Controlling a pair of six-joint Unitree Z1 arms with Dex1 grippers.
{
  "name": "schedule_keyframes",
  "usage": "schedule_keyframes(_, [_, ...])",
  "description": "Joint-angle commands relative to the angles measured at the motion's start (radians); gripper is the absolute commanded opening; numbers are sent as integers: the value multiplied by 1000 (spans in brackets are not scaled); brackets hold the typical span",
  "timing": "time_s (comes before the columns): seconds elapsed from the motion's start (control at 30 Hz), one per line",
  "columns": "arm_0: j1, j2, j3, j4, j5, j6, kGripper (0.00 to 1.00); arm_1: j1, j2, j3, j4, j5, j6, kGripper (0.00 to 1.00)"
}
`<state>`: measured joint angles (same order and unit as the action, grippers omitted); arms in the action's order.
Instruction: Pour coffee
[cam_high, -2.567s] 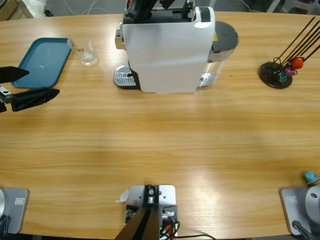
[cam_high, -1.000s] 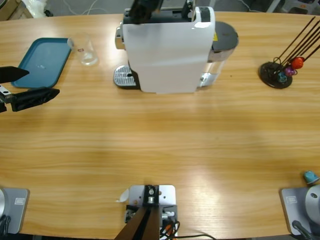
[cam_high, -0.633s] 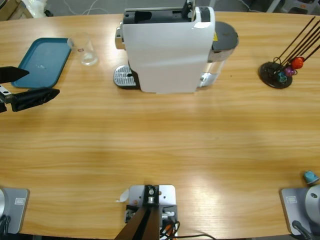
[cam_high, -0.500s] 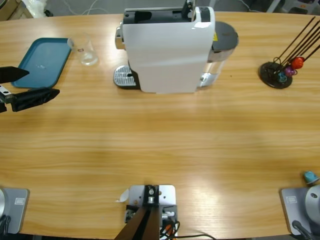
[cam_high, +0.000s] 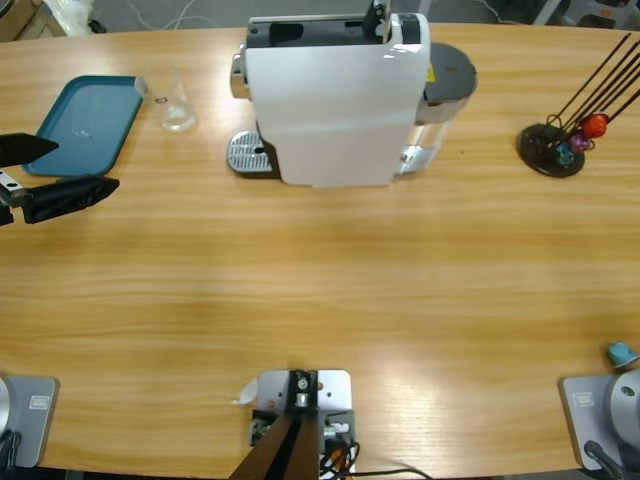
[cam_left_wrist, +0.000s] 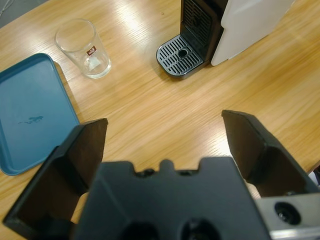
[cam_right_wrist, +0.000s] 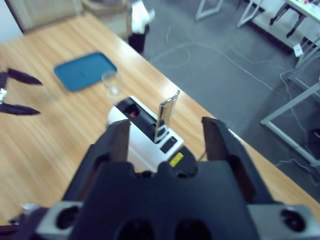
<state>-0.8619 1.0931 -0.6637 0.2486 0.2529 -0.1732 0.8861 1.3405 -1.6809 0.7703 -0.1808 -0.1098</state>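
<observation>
Black left pincer (cam_high: 62, 172) spread wide, empty, right pincer (cam_right_wrist: 167, 140) released, glass (cam_left_wrist: 83, 48) untouched

Your left gripper (cam_high: 45, 172) sits at the table's left edge, just inside it. Only its two black jaws show in the high view, pointing toward the table's middle and spread wide apart with nothing between them. In its wrist view the left gripper (cam_left_wrist: 165, 135) looks down on the table at a slant, jaws wide and empty.

Your right gripper (cam_right_wrist: 166, 136) is out of the high view. It hangs high above the table, tilted down over the far edge, jaws parted and holding nothing.
</observation>
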Motion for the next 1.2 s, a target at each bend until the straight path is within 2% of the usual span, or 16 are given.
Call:
schedule_keyframes(0.03, [-9, -16, 38, -11, -14, 6, 991, -144, -15, 331, -317, 435, 82, 0])
schedule_keyframes(0.1, [-9, -16, 38, -11, -12, 6, 991, -153, 0, 373, -352, 414, 94, 0])
schedule_keyframes(0.2, [-9, -14, 38, -11, -14, 6, 991, -145, -7, 520, -516, 210, 98, 0])
schedule_keyframes(0.3, [-9, -15, 38, -11, -14, 7, 991, -113, 3, 576, -528, -12, 57, 0])
schedule_keyframes(0.43, [-9, -14, 38, -11, -13, 8, 991, -8, 45, 611, -587, -233, 31, 0])
schedule_keyframes(0.57, [-9, -9, 36, -11, -14, 8, 991, 132, 176, 581, -666, -494, -37, 0])
schedule_keyframes(0.63, [-9, -8, 36, -11, -14, 8, 991, 183, 240, 531, -667, -568, -61, 0])
schedule_keyframes(0.77, [-9, -7, 36, -11, -14, 8, 991, 227, 319, 436, -663, -625, -96, 0])
schedule_keyframes(0.97, [-9, -2, 35, -11, -14, 8, 991, 228, 343, 363, -652, -680, -180, 0])
schedule_keyframes(1.2, [-9, -1, 35, -11, -15, 8, 991, 227, 390, 346, -652, -681, -187, 0])
